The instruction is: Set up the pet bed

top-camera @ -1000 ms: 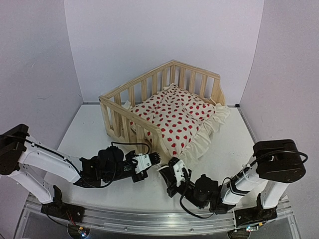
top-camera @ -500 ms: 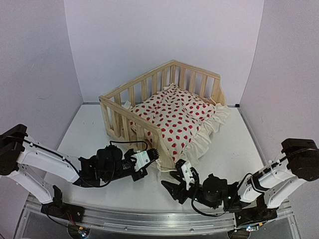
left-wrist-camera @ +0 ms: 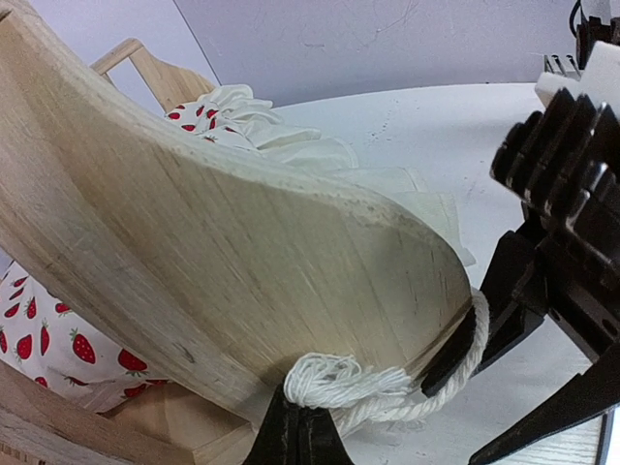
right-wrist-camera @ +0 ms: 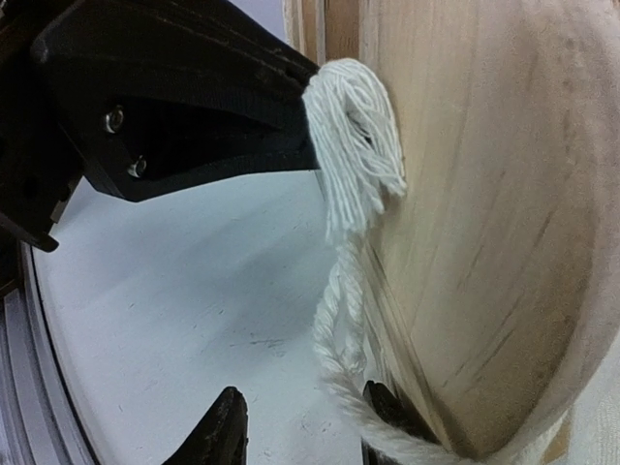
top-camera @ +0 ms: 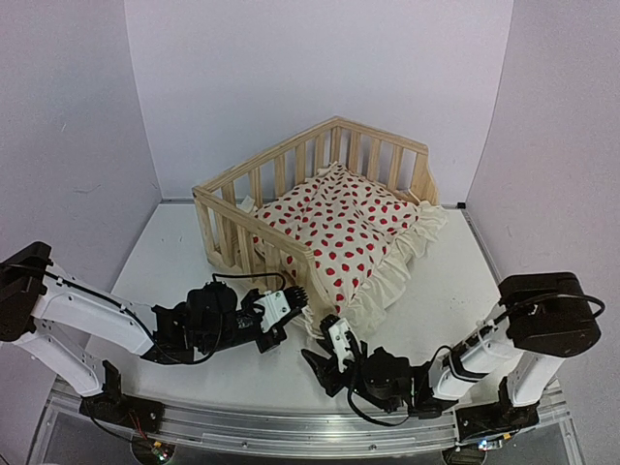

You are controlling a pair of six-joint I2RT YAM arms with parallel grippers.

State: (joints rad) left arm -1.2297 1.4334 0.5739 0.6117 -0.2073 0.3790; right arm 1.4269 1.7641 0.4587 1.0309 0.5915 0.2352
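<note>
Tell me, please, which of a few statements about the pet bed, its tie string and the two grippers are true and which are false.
1. The left gripper is shut on the frayed end of the tie string. True.
2. The right gripper is clamped on the cushion. False: its jaws stand apart beside the wooden end of the pet bed, with the tie string hanging between them.
3. The cushion is plain blue. False: it is white with red dots and a pale ruffle.
4. The pet bed stands upright with the cushion lying in it. True.
</note>
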